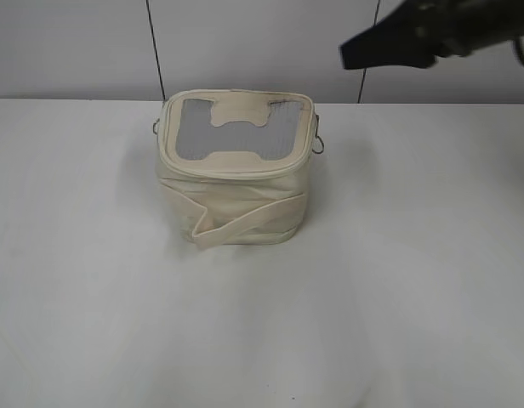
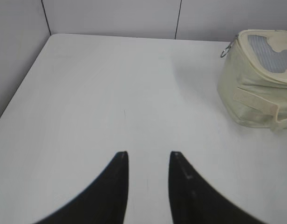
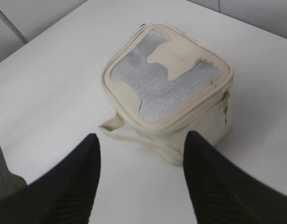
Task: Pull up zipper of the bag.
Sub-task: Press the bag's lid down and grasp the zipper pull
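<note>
A cream fabric bag (image 1: 236, 183) with a grey mesh window in its lid stands upright on the white table (image 1: 415, 297). A zipper seam runs round the lid rim; I cannot make out the pull. My right gripper (image 1: 351, 55) is open and empty, high in the air in front and to the right of the bag. In the right wrist view its jaws (image 3: 141, 137) are wide apart above the bag (image 3: 167, 79), not touching it. My left gripper (image 2: 148, 154) is open and empty over bare table, well left of the bag (image 2: 255, 93). It is out of the exterior view.
A loose cream strap (image 1: 245, 225) hangs across the bag's front. Small metal rings (image 1: 318, 144) hang at the bag's sides. A grey wall with dark seams (image 1: 156, 51) stands behind the table's far edge.
</note>
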Available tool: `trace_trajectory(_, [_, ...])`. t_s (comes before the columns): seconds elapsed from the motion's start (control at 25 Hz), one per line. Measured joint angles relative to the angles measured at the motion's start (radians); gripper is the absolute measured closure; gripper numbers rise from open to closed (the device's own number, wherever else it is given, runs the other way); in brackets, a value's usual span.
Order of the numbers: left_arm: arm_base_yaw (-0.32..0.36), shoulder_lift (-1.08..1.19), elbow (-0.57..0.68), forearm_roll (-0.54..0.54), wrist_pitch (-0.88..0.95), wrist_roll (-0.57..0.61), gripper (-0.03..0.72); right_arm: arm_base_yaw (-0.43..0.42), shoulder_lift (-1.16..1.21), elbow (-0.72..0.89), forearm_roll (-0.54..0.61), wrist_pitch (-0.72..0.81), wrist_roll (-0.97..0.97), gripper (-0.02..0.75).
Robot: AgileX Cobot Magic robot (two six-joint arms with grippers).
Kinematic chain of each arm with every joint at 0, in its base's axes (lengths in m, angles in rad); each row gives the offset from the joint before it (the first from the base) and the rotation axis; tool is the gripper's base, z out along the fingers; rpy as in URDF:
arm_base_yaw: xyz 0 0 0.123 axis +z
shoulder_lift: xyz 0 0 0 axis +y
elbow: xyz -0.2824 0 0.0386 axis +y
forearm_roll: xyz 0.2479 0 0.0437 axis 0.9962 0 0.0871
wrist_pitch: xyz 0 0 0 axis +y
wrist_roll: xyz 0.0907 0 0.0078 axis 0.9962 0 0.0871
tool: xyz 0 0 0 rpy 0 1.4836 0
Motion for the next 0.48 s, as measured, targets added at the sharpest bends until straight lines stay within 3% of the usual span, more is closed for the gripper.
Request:
trace_trajectory(0.2, [0.0, 0.0, 0.0, 0.0, 0.0, 0.0, 0.448, 0.14, 0.392, -0.429, -0.026, 0.056, 0.007, 0.287])
trace_trajectory(0.48, [0.0, 0.0, 0.0, 0.0, 0.0, 0.0, 0.448, 0.237, 0.807, -0.995, -0.15, 0.193, 0.182, 0.288])
